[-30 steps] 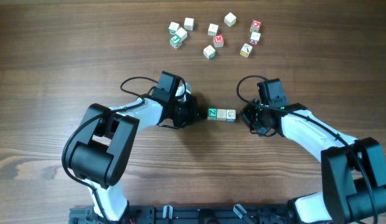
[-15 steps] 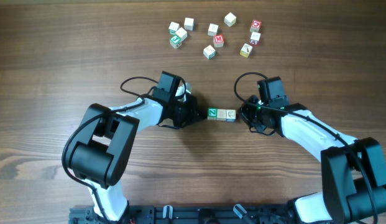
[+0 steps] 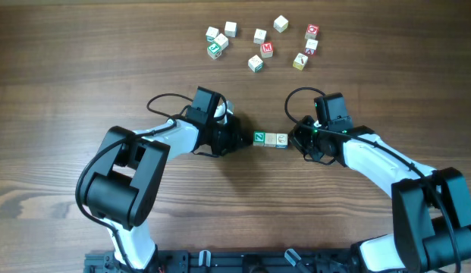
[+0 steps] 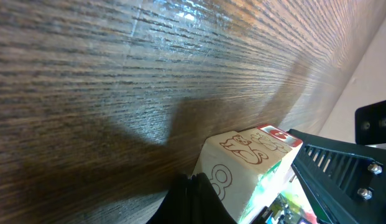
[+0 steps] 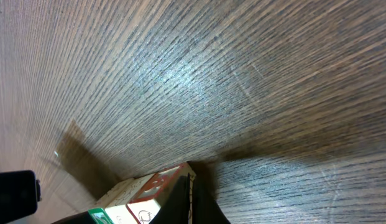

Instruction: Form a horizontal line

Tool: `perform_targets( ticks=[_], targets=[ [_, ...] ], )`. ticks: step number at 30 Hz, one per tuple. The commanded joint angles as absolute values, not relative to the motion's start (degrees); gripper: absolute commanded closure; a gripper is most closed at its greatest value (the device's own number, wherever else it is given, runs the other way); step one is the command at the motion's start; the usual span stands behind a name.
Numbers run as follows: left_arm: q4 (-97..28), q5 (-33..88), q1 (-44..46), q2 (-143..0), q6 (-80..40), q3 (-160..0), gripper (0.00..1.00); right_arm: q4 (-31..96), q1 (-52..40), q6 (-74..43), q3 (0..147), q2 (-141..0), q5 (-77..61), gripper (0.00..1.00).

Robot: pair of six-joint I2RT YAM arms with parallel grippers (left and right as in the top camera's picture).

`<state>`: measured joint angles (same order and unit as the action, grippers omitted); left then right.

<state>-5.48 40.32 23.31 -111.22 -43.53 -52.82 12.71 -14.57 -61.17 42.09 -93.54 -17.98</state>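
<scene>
Green cube (image 3: 259, 139), beige cube (image 3: 271, 139), blue-trimmed cube (image 3: 282, 141): is that the row, from where you stand?

Yes. All three sit side by side in the middle of the counter (image 3: 83, 91), faces touching, and the row runs left to right between the two arms.

And the pincers?

One is at each end. The left pincer (image 3: 246, 139) has its tip right at the green cube, and the right pincer (image 3: 294, 141) has its tip at the blue-trimmed cube. Both are closed down narrow, fingers together, with nothing gripped between them.

Are they actually pressing on the cubes?

From above I cannot tell touching from just beside. The left wrist camera shows the dark fingertips meeting the bottom corner of a pale cube face with a little outline drawing on it. The right wrist camera shows its closed tips against the edge of the nearest cube, with the others lined up behind it.

Anything else on the counter?

A scatter of loose cubes (image 3: 259, 36) lies along the far edge, well apart from the row. Two red-lettered cubes (image 3: 268, 48) are among them, the second (image 3: 312, 31) further right. A black cable loops over each arm near the wrist.
</scene>
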Motion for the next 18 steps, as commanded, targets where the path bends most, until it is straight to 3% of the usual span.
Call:
perform_targets(
  ticks=[1, 10, 18],
  targets=[
    [-5.3, 39.4, 23.4, -112.4, -42.5, -52.3, 0.96, 12.2, -14.8, -60.0, 41.7, -94.3, -19.4, 0.96],
    [-5.3, 39.4, 23.4, -112.4, -42.4, -52.3, 0.96, 11.6, -14.8, -60.0, 41.7, -94.3, -19.8, 0.96],
    [-5.4, 39.4, 23.4, -112.4, -42.5, -52.3, 0.96, 15.3, -14.8, -60.0, 41.7, -94.3, -11.1, 0.96]
  ],
)
